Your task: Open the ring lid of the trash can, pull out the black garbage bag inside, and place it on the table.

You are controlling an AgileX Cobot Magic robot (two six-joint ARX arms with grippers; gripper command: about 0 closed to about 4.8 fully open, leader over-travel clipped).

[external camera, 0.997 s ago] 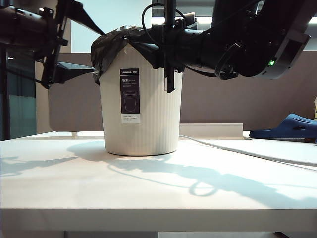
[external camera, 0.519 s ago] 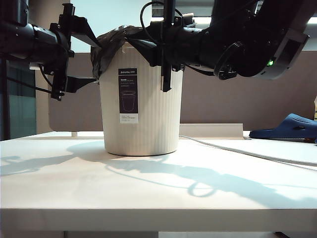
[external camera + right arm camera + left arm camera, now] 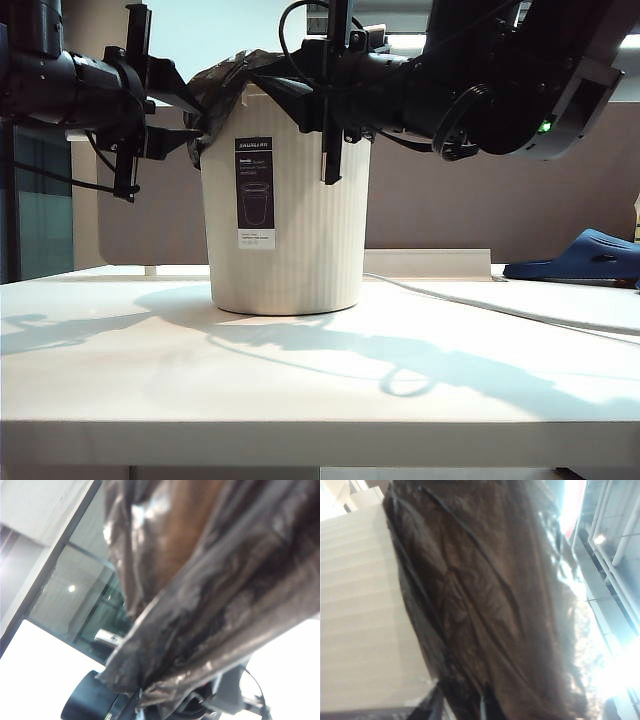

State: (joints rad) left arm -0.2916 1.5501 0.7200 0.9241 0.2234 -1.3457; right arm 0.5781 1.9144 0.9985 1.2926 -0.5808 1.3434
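Left end effector (image 3: 185, 118) just closed in on the bag (image 3: 215, 85) at the bin's (image 3: 290, 230) left rim.
Its jaws were wide a second ago, now closing on bag film, so only the right side is held. Right end effector (image 3: 300, 95) clamped on the bag at the right rim. Bag is in the upright bin on the surface (image 3: 300, 380), long axis vertical, mouth up.

The left tool (image 3: 190, 120) meets the black bag (image 3: 225, 85) at the bin's (image 3: 300, 230) rim, its tips lost against the dark plastic; the right tool's (image 3: 290, 95) tips are hidden likewise; both wrist views are filled with blurred bag; the slipper (image 3: 585, 255) is cut off.
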